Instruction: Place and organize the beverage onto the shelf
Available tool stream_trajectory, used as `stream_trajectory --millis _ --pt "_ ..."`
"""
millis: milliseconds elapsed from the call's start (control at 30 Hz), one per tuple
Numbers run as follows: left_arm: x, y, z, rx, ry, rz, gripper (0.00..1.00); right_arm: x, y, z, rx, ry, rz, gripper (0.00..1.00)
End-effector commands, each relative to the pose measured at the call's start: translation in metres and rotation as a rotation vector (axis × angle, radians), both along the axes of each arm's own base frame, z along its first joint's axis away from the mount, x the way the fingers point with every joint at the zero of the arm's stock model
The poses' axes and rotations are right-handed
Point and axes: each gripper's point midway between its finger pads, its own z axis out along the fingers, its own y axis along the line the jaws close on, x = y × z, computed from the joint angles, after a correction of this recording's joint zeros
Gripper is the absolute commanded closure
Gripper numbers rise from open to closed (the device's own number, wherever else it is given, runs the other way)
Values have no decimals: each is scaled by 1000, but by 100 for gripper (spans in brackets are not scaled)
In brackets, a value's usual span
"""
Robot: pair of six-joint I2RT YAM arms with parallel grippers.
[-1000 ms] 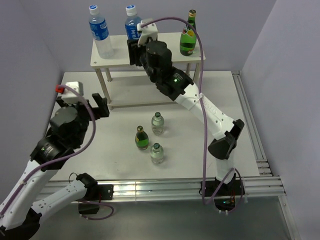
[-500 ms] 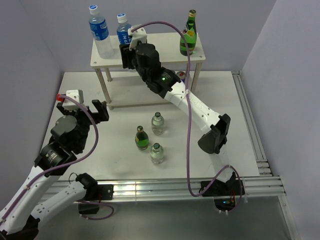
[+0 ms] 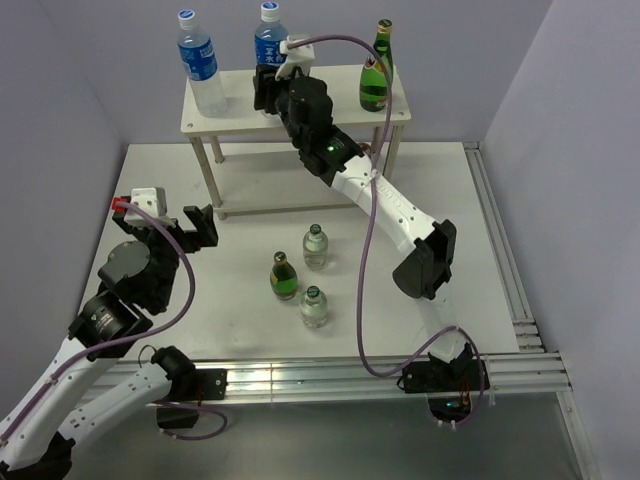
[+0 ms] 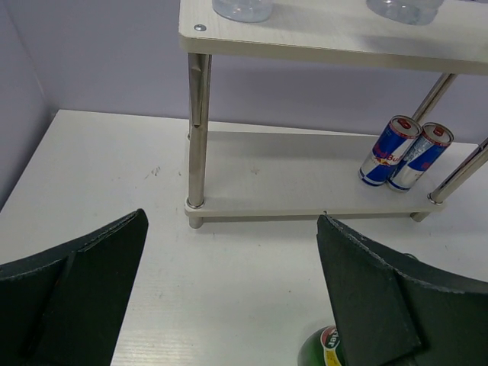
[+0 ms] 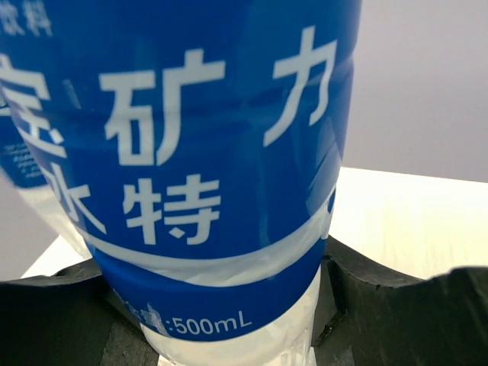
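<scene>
The shelf (image 3: 232,112) stands at the back of the table; its top board also shows in the right wrist view (image 5: 415,221). My right gripper (image 3: 268,92) reaches over the top tier and is shut on a blue-labelled water bottle (image 3: 267,38), which fills the right wrist view (image 5: 198,152) between the black fingers (image 5: 396,305). A second water bottle (image 3: 202,62) and a green bottle (image 3: 376,72) stand on the top tier. Two Red Bull cans (image 4: 404,152) stand on the lower tier. My left gripper (image 3: 200,228) is open and empty over the table, left of the loose bottles.
Three small bottles stand mid-table: a clear-green one (image 3: 315,247), a dark green one (image 3: 283,277) whose top shows in the left wrist view (image 4: 320,349), and another clear one (image 3: 314,307). Grey walls close in the left, back and right. A metal rail (image 3: 500,250) runs along the right edge.
My right gripper carried the water bottle left along the top tier, then back right to about the middle. My left arm stayed about where it was.
</scene>
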Motion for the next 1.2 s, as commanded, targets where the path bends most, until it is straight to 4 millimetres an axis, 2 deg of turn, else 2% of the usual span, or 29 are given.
stream_trajectory --millis 0,33,100,200,533,567,633,667,700,767,800,933,1167 --pt "-2 5 12 -7 -52 25 1 -13 -14 95 250 -234 19 100" --pt "-2 5 11 -8 -54 25 1 -7 -8 87 259 -220 32 100" --pt "-3 5 10 -9 -57 25 1 -1 -10 86 277 -219 37 100" --pt "-4 7 10 -16 -60 28 1 9 -5 74 280 -211 42 100" --pt "-11 11 14 -38 -86 24 1 18 12 45 233 -180 80 99" --pt "-11 11 14 -40 -86 24 1 18 14 43 230 -177 87 96" --pt "-11 10 14 -44 -86 21 1 20 17 36 215 -168 91 77" --pt "-11 10 13 -46 -85 18 1 20 20 32 209 -161 97 67" --pt "-11 9 13 -47 -84 16 1 21 22 29 203 -156 101 49" --pt "-12 9 13 -51 -87 13 1 22 24 23 195 -150 105 34" --pt "-13 10 14 -55 -92 13 1 23 25 19 188 -144 106 22" --pt "-15 12 15 -64 -101 13 1 25 28 13 179 -138 106 5" --pt "-16 12 16 -67 -103 9 1 26 34 1 175 -118 108 5"
